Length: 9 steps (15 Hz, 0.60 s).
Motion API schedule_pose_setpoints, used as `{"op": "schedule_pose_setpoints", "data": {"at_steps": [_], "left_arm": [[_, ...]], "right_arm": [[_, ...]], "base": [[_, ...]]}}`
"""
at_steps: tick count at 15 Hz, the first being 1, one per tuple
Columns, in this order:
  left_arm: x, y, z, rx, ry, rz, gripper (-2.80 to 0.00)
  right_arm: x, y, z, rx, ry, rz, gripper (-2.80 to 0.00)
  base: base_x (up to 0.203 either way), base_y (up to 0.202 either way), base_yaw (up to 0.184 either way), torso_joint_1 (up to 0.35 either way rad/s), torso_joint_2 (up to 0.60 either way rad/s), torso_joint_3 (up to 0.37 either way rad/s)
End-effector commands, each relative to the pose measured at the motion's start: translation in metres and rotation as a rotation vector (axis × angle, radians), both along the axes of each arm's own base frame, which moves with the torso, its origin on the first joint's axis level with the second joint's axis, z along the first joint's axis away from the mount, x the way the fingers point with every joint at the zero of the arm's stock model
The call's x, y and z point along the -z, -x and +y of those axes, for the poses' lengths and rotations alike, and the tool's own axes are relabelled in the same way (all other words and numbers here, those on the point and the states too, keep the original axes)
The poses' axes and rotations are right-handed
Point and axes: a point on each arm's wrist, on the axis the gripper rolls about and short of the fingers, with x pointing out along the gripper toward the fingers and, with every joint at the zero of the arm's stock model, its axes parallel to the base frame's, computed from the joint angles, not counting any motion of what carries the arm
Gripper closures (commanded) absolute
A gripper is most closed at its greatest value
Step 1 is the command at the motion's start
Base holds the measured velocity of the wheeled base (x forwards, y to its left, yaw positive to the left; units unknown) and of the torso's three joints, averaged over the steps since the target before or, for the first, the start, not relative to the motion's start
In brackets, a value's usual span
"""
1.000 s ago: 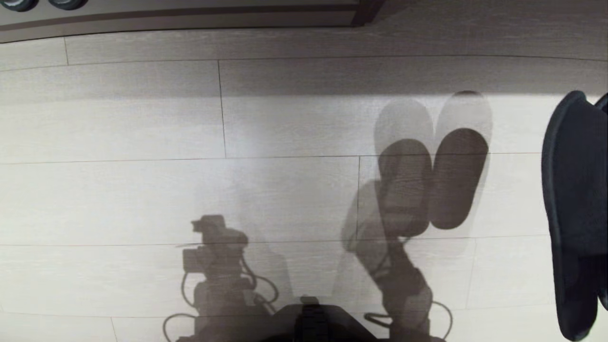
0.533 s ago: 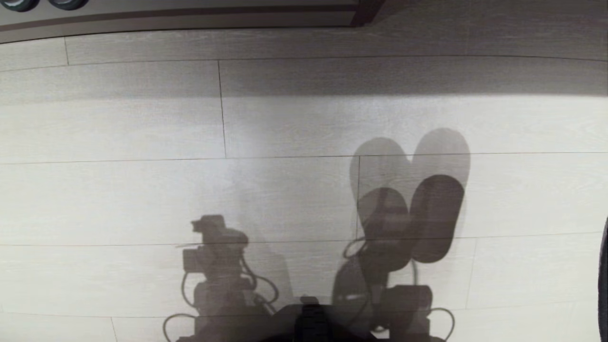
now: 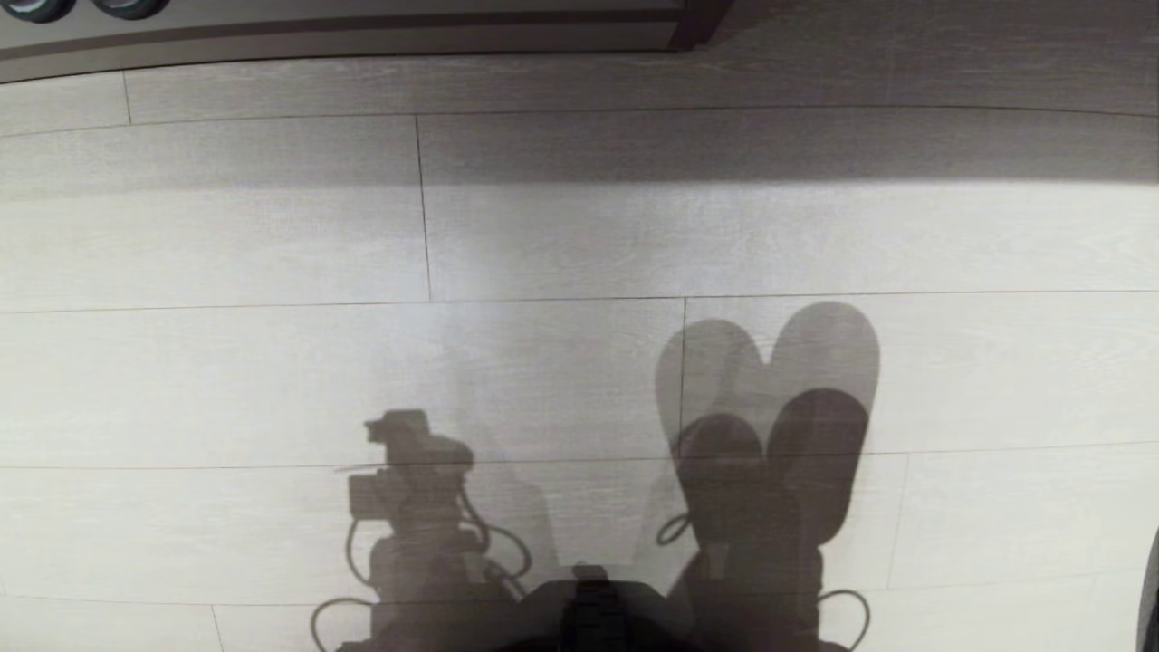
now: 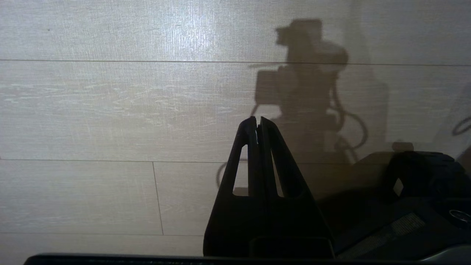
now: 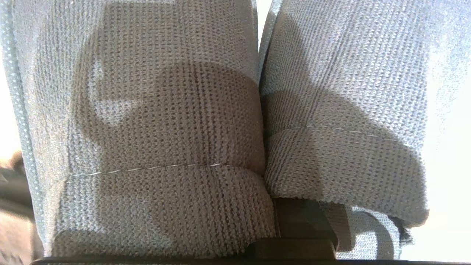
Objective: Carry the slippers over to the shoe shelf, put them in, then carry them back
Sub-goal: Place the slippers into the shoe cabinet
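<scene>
The slippers fill the right wrist view: two grey-blue ribbed fabric slides side by side, one [image 5: 154, 110] beside the other [image 5: 342, 110]. My right gripper [image 5: 279, 217] is shut on the slippers where their bands meet, and its fingertips are buried in the fabric. In the head view only a dark sliver [image 3: 1154, 598] shows at the right edge, and the pair's shadow [image 3: 779, 407] lies on the floor. My left gripper [image 4: 257, 119] hangs shut and empty over bare floor. The shoe shelf's lower edge shows at the top left of the head view.
Pale wood-look floor planks [image 3: 272, 362] stretch ahead. The shoe shelf's low dark edge [image 3: 362, 36] runs along the far side, with two round dark shoe tips at its left end. My base [image 3: 598, 616] shows at the near edge.
My right arm has pulled back toward me with the slippers, which have almost left the head view at the right edge. Their shadow has slid nearer to my base. The left arm has not moved.
</scene>
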Motion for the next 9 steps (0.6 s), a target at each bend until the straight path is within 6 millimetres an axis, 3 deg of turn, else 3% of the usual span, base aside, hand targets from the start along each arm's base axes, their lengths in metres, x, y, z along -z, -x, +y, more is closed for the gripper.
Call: {"op": "schedule_pose_setpoints", "data": {"at_steps": [1, 6, 9], "left_arm": [[0.0, 0.0, 0.0, -0.001, 0.001, -0.002, 0.0], [0.0, 0.0, 0.0, -0.001, -0.001, 0.0, 0.0], [0.0, 0.0, 0.0, -0.001, -0.001, -0.002, 0.0]], "right_arm": [[0.024, 0.003, 0.0, 0.016, -0.005, -0.012, 0.0], [0.043, 0.0, -0.005, 0.203, -0.019, 0.097, 0.0], [0.046, -0.001, -0.005, 0.203, -0.019, 0.097, 0.0]], "base": [[0.0, 0.0, 0.0, 0.0, 0.0, 0.0], [0.0, 0.0, 0.0, 0.0, 0.0, 0.0], [0.0, 0.0, 0.0, 0.0, 0.0, 0.0]]}}
